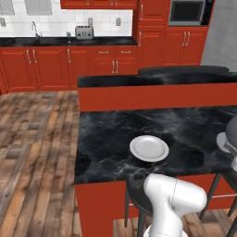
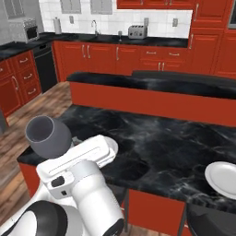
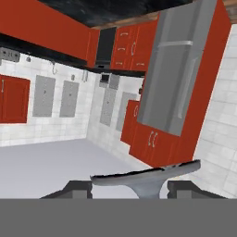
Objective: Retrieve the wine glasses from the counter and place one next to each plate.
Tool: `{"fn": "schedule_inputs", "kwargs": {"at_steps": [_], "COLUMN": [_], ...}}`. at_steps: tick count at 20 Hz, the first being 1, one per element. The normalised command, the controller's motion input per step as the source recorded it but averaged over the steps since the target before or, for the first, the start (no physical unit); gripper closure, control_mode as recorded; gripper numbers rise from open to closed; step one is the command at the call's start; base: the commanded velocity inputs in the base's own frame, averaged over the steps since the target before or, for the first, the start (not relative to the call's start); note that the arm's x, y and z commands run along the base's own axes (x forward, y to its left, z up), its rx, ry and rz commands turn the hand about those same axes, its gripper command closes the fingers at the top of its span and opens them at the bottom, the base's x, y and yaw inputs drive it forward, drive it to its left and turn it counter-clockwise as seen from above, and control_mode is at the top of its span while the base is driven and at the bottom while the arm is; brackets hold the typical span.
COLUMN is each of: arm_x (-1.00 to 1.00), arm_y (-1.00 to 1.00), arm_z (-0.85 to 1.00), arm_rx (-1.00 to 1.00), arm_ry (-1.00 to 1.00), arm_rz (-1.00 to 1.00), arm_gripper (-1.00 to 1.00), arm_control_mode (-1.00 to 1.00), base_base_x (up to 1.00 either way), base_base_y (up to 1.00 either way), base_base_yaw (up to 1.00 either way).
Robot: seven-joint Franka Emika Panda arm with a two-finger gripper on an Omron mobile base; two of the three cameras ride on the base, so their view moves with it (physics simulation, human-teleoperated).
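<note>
Left base view: one round white shallow plate [image 1: 149, 148] lay near the front edge of the black marbled bar [image 1: 111, 134]; a silver toaster [image 1: 84, 32] stood on the far black counter [image 1: 55, 41].

Right base view: one greyish transparent wine glass [image 2: 48, 135] was at the bar's front left corner, above the arm; a second white plate [image 2: 222, 179] lay at the front right edge.

Hand view: the gripper [image 3: 128, 188] was partly spread, its fingertips [image 3: 77, 189] flanking the glass's round foot and stem, apparently clasping it.

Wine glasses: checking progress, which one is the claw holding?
The near wine glass, its foot between the claw tips, by the bar. The other glass stands on the far counter left of the toaster.
</note>
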Motion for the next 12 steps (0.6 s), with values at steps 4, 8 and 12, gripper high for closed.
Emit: {"fn": "schedule_inputs", "kwargs": {"at_steps": [4, 8, 12], "arm_x": [0.00, 0.00, 0.00], "arm_y": [0.00, 0.00, 0.00], "arm_z": [0.00, 0.00, 0.00], "arm_rx": [0.00, 0.00, 0.00], "arm_ry": [0.00, 0.00, 0.00], "arm_rz": [0.00, 0.00, 0.00], "arm_gripper": [1.00, 1.00, 1.00], "arm_control_mode": [1.00, 1.00, 1.00], "base_base_x": [0.54, 0.34, 0.19], "base_base_y": [-0.15, -0.06, -0.03], "base_base_yaw": [0.20, 0.03, -0.06]}}
